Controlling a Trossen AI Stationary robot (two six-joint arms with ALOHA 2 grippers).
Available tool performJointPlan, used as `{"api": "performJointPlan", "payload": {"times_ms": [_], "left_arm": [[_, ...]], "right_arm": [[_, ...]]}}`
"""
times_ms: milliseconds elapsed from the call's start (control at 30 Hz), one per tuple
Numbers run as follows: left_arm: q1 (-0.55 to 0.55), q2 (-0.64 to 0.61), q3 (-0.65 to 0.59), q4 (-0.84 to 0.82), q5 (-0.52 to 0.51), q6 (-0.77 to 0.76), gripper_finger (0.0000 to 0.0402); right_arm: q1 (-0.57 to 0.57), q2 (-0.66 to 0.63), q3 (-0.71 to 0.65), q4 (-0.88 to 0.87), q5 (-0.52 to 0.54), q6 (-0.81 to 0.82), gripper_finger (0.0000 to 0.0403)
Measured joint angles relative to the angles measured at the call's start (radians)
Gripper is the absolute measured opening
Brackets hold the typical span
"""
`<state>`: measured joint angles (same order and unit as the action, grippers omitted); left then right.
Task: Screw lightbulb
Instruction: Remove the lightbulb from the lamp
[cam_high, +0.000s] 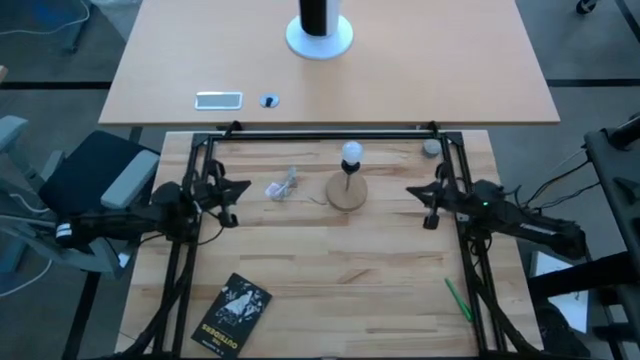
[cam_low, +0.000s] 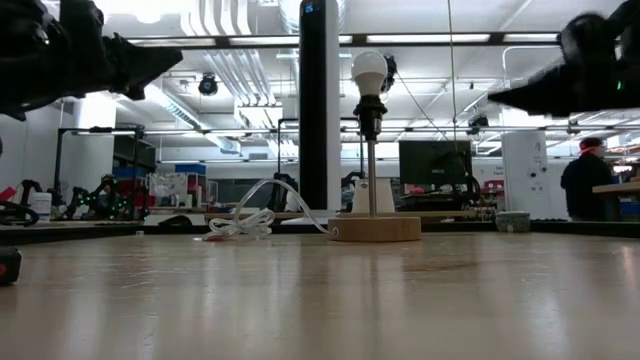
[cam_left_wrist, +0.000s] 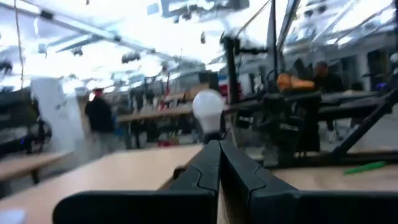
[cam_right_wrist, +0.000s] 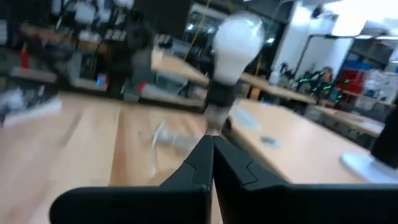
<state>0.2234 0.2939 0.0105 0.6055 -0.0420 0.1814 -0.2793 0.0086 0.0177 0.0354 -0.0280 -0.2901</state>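
The white frosted lightbulb (cam_high: 351, 152) sits upright in the black socket (cam_low: 369, 110) on top of the thin lamp post, which rises from the round wooden stand base (cam_high: 347, 190). It also shows in the low view (cam_low: 369, 70), the left wrist view (cam_left_wrist: 208, 109) and the right wrist view (cam_right_wrist: 237, 38). My left gripper (cam_high: 243, 186) hangs shut and empty above the table, left of the stand. My right gripper (cam_high: 411, 190) hangs shut and empty to the right of it. Both point at the lamp.
The lamp's bundled white cord (cam_low: 250, 222) lies left of the stand. A black book (cam_high: 232, 313) lies near the front left, a green pen (cam_high: 458, 298) front right, and a small grey object (cam_high: 431, 148) at the far right.
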Motion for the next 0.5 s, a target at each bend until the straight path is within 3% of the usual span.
{"api": "performJointPlan", "payload": {"times_ms": [200,333,500], "left_arm": [[0.000,0.017,0.000,-0.073,-0.020,-0.033,0.0000],[0.000,0.055,0.000,-0.081,-0.023,-0.042,0.0000],[0.000,0.106,0.000,-0.085,-0.024,-0.042,0.0000]], "right_arm": [[0.000,0.014,-0.008,-0.020,-0.048,-0.030,0.0000],[-0.001,0.026,-0.008,-0.027,0.030,-0.034,0.0000],[-0.001,0.034,-0.008,-0.025,0.037,0.076,0.0000]]}}
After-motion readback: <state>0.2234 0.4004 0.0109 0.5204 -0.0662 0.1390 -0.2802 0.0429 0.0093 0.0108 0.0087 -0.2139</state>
